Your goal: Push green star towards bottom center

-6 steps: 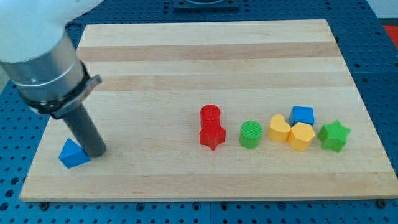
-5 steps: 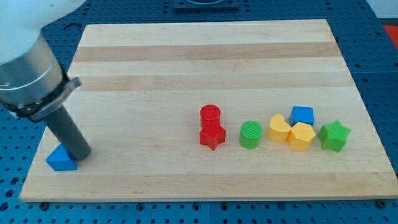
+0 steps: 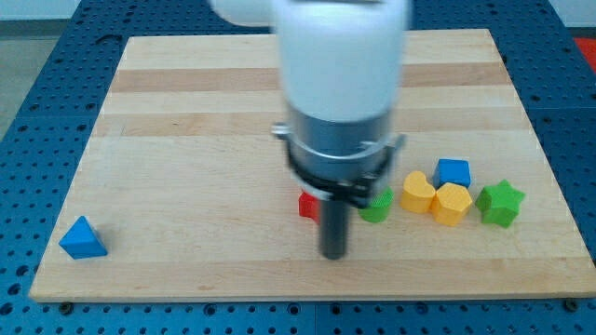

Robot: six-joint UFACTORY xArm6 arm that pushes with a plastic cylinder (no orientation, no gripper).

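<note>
The green star lies near the board's right edge, at the right end of a row of blocks. My tip rests on the board near the bottom center, just below the red blocks and well to the left of the star. The arm's body hides most of the red blocks and part of the green cylinder.
Between the cylinder and the star sit a yellow heart, a yellow hexagon and a blue cube. A blue triangle lies at the bottom left corner of the wooden board.
The arm has swung from the blue triangle at the bottom left to the bottom center, now covering the red blocks. The blue triangle sits slightly further left than at first.
</note>
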